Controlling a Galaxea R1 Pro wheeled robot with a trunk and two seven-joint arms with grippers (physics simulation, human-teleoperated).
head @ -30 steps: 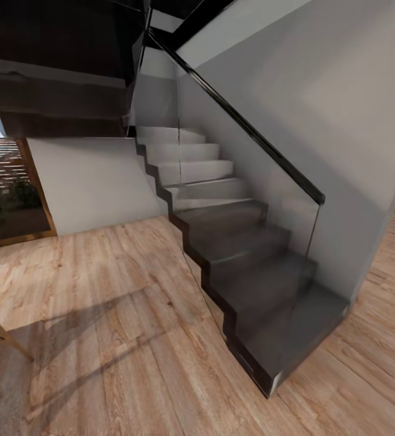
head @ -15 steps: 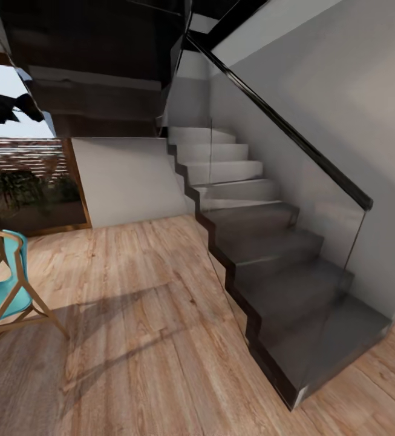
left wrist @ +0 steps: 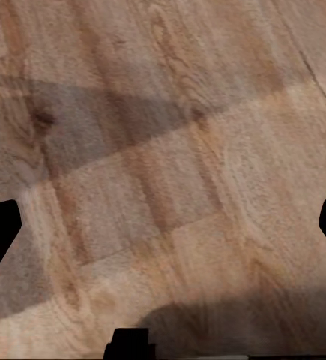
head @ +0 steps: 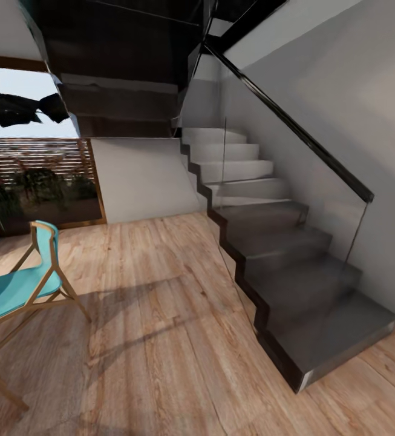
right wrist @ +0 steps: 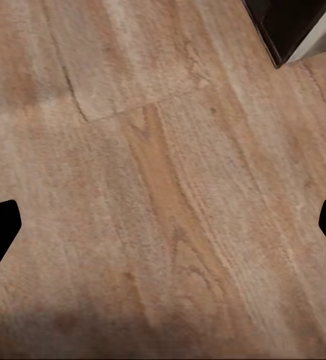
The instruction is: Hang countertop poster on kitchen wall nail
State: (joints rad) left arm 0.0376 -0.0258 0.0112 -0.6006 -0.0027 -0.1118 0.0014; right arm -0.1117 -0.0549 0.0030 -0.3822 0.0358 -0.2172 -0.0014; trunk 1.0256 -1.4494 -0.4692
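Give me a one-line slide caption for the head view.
Robot in transit: dark staircase with glass balustrade, turquoise chair on wood floor.

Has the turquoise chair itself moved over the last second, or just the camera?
No: the chair and staircase shift rightward together in the head view, so the camera turned.

Dark grey staircase point(head: 294, 272), turquoise chair point(head: 16, 287), tan wood-grain floor point(head: 161, 339)

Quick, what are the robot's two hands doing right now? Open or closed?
Left gripper: open, dark fingertips spread wide, nothing between them, above the light brown wooden plank floor.
Right gripper: open too, holding nothing.
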